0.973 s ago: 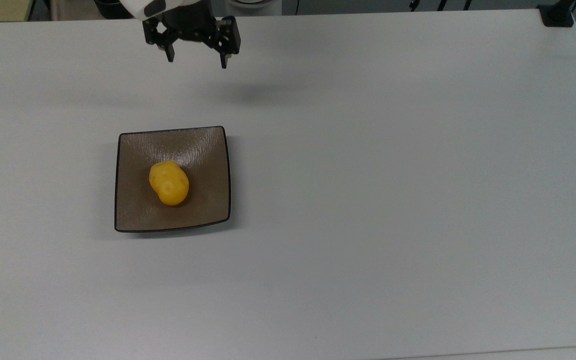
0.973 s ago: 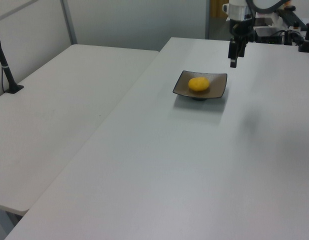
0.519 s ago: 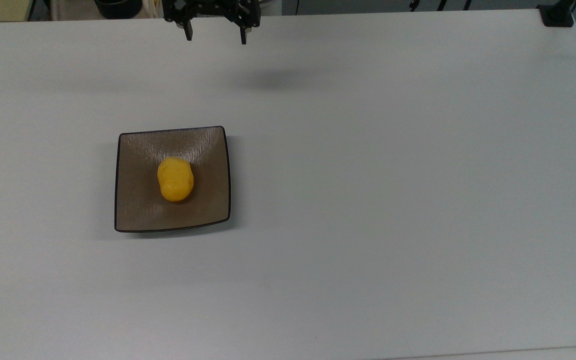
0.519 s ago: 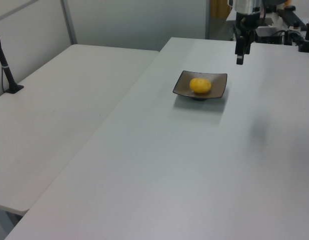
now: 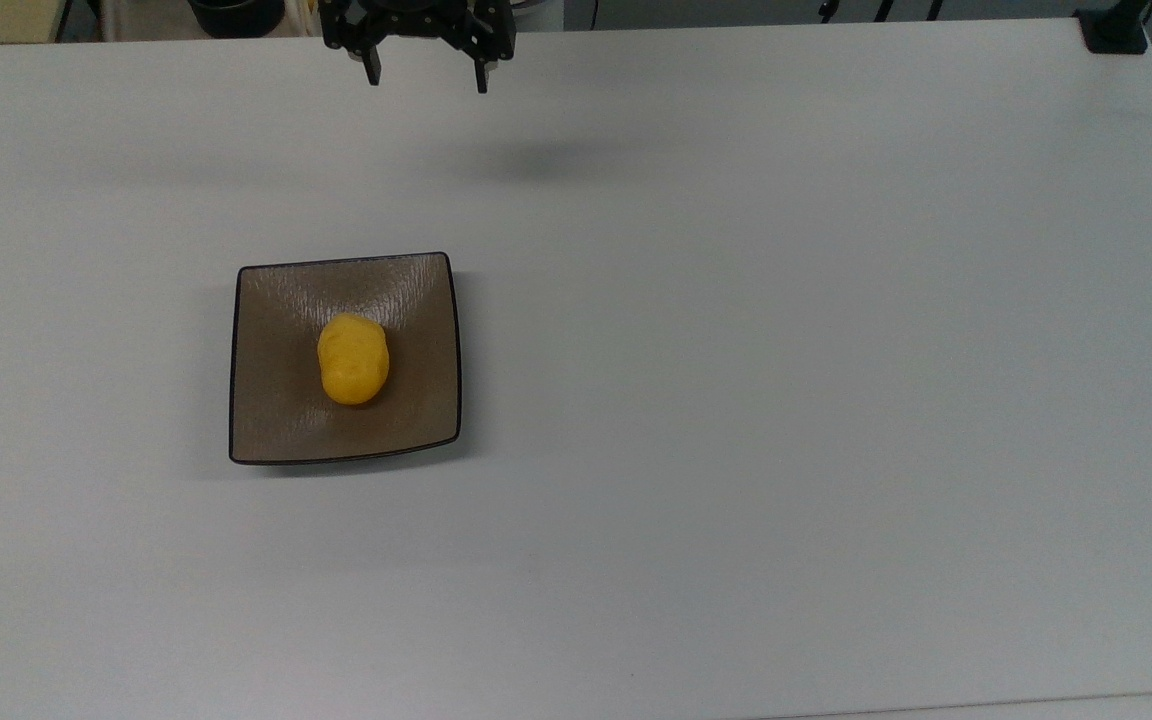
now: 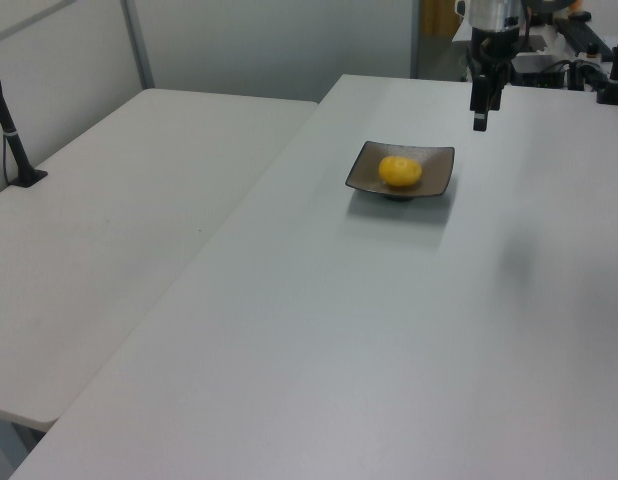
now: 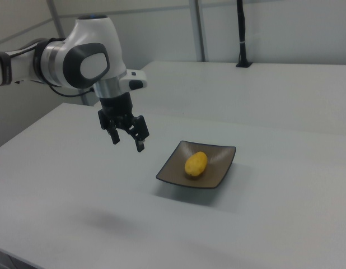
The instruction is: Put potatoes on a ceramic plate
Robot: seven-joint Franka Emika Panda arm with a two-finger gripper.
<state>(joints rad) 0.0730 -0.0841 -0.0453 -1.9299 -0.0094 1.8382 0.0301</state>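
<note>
White table [image 5: 736, 400], potato [image 5: 353, 359] on plate [image 5: 266, 420]; gripper [image 5: 426, 82] aloft, top cropped, fingers [image 5: 373, 72] wide, empty

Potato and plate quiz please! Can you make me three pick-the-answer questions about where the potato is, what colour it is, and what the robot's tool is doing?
1. Where is the potato?
A. On the bare table
B. On the square brown plate
C. Held in the tool

2. What colour is the potato?
A. Bright yellow
B. Red
C. Green

3. What is the tool doing?
A. Squeezing the potato
B. Pressing on the plate
C. Open and empty, up in the air away from the plate

Answers:
1. B: the potato lies near the middle of the plate, inside its dark rim.
2. A: it looks bright yellow in the top view, the left view and the right view alike.
3. C: the tool hangs above the table with its fingers apart and nothing between them, off to the right view's left of the plate.
</note>
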